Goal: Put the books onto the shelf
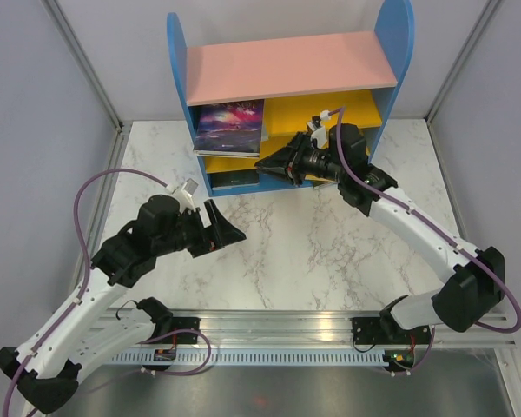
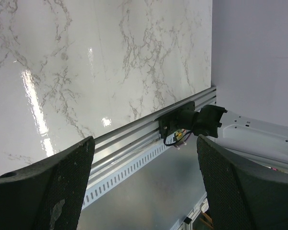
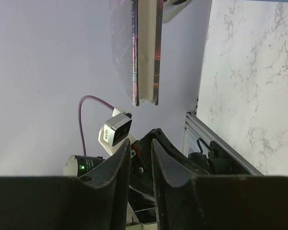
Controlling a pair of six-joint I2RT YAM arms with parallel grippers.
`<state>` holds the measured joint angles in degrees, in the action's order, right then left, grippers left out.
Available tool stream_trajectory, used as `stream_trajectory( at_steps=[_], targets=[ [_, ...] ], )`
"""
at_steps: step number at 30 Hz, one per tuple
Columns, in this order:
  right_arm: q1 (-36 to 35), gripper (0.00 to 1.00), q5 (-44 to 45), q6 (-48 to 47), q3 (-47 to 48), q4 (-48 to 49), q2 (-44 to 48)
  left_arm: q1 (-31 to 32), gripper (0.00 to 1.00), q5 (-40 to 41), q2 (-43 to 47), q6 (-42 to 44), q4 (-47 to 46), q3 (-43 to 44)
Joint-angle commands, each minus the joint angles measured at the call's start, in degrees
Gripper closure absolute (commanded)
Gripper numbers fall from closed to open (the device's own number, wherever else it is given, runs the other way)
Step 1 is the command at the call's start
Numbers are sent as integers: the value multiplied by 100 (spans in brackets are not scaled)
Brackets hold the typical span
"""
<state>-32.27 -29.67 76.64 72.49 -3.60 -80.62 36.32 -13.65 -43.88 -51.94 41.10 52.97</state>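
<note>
The shelf [image 1: 286, 65] stands at the back of the table, with blue sides, a pink top and yellow boards. A galaxy-cover book [image 1: 230, 126] rests on its upper board at the left. Dark books [image 1: 234, 180] lie on the lower board. My right gripper [image 1: 262, 162] points left in front of the shelf. In the right wrist view the books' [image 3: 146, 52] edges hang just beyond the right gripper [image 3: 140, 143], whose jaws are narrowed to a slit with nothing between them. My left gripper [image 1: 234, 230] hovers over the marble, wide open and empty [image 2: 145, 143].
The marble table [image 1: 313, 252] spreads between the arms and the shelf. An aluminium rail [image 1: 269, 334] with the arm bases runs along the near edge. The right arm's base mount [image 2: 192, 122] shows in the left wrist view. Grey walls close in both sides.
</note>
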Motion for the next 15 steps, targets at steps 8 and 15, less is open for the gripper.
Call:
stream_trajectory(
  at_steps=[8, 15],
  targets=[
    [-69, 73, 67, -193, 432, 149, -542, -46, 12, 126, 160, 70, 29, 11],
    [-69, 75, 67, -264, 819, 149, -1043, -46, 12, 143, 222, 79, 108, 12]
  ],
)
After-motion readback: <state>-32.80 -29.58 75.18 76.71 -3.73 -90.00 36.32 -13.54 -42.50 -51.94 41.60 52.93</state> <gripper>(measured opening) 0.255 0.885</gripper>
